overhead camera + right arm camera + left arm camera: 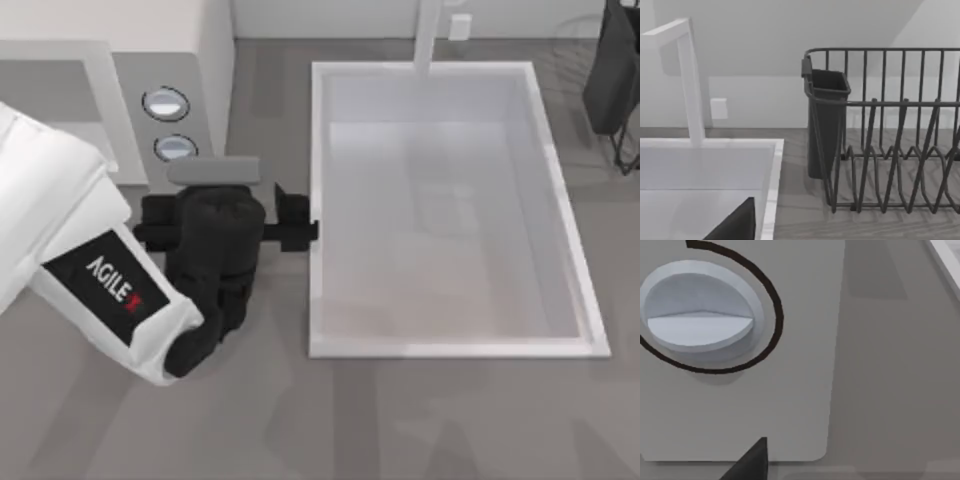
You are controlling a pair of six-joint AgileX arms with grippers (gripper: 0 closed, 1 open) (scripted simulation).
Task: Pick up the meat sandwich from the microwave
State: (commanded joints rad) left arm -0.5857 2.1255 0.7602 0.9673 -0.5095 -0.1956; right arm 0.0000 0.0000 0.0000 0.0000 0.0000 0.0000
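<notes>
The white microwave [190, 60] stands at the table's back left, with two round silver-blue dials [166, 103] on its panel and a grey cavity to their left. The meat sandwich is hidden. My left gripper [220, 200] hovers just in front of the lower dial [700, 315], its fingers spread wide on the black crossbar, open and holding nothing. One dark fingertip [752, 460] shows below the panel [740, 405]. My right arm is parked near the sink's far right, and a dark fingertip [737, 222] of it shows over the sink.
A large white sink basin [320, 200] with a white faucet [428, 35] lies right of my left gripper. A black wire dish rack [890, 140] with a dark utensil cup [826, 125] stands at the back right [615, 80]. Grey counter runs along the front.
</notes>
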